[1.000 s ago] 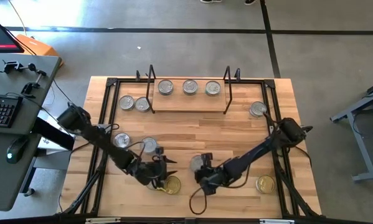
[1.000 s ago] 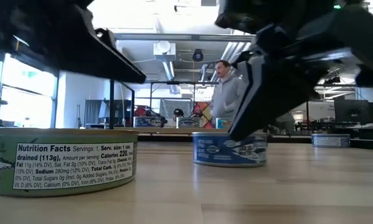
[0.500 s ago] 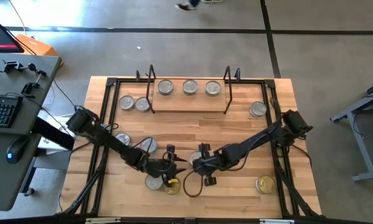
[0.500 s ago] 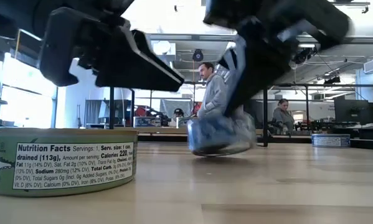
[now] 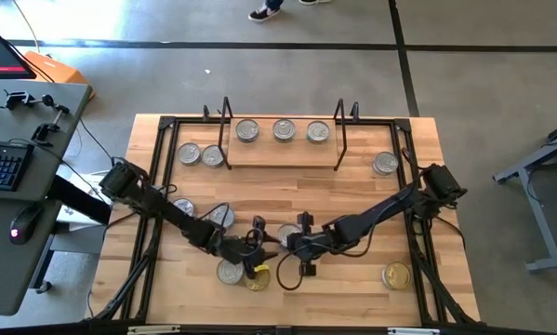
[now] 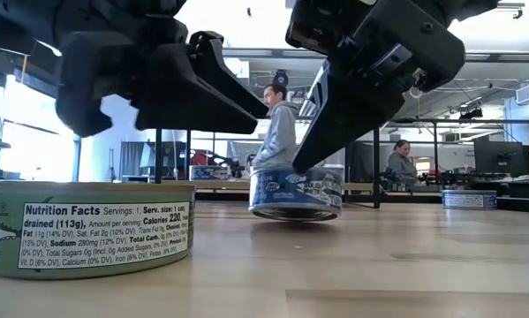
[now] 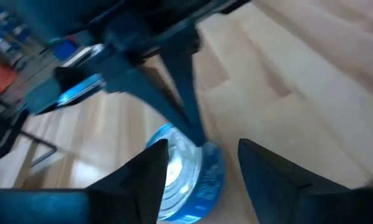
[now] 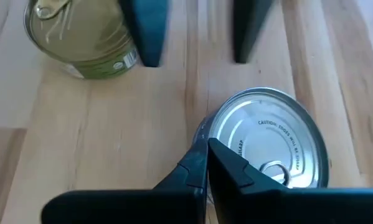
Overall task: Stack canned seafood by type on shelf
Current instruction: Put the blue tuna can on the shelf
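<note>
A blue-labelled tin with a silver lid hangs just over the table's near middle. My right gripper is shut, with its tips at this tin's rim. My left gripper faces it from the left and is open. Its two fingers stop short of the tin. The shelf at the far side carries three silver-lidded tins. A green tin with a gold lid stands beside the left gripper. My right gripper pinches the blue tin's lid rim between its fingertips, on the side away from the left gripper. The fingers slant down from the table's right. The tin is just off the table, tilted.
Loose tins lie around: two left of the shelf, one at its right, two by the left arm, a silver one and a gold one near the front, and a gold one at the front right. People move in the room behind.
My right gripper has gone toward the table's left and a little farther back, lifting and carrying the blue tin by its rim. The tin tipped on the way and hangs tilted now. My left gripper has swung right, off the gold tin, and rolled to face the blue tin.
</note>
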Available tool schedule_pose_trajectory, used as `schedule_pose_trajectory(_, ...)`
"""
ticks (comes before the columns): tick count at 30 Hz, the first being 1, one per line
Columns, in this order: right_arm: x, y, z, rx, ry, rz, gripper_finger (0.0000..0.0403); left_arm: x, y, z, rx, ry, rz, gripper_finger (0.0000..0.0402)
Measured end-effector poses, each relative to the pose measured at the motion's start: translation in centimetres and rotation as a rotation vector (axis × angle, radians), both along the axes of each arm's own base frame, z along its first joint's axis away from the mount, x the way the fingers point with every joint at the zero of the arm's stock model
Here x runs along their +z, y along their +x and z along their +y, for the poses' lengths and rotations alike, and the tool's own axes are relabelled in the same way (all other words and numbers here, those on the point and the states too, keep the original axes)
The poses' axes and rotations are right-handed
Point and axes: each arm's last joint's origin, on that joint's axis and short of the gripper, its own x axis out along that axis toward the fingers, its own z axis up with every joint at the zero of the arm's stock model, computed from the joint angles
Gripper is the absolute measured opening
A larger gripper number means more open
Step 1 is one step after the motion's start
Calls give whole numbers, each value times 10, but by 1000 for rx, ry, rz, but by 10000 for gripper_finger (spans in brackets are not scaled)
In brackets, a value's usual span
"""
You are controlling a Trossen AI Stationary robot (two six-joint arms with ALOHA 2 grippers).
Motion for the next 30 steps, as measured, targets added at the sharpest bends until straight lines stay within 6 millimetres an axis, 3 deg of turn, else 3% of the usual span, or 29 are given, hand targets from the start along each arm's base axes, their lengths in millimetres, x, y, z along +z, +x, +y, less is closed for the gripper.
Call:
schedule_pose_trajectory(8,16,-1,-5,-62,23,-54,0,-2,-1,1,-49,127,31,239)
schedule_pose_trajectory(16,20,2,-14,-105,50,-70,0,-2,0,5,5,233,28,243)
schedule_pose_trajectory(22,23,7,-18,-123,71,-110,0,-23,3,7,11,250,72,243)
schedule_pose_trajectory(25,24,8,-20,-126,76,-122,0,-35,5,8,104,306,71,243)
schedule_pose_trajectory(30,25,9,-21,-125,83,-133,0,-41,7,7,176,295,23,243)
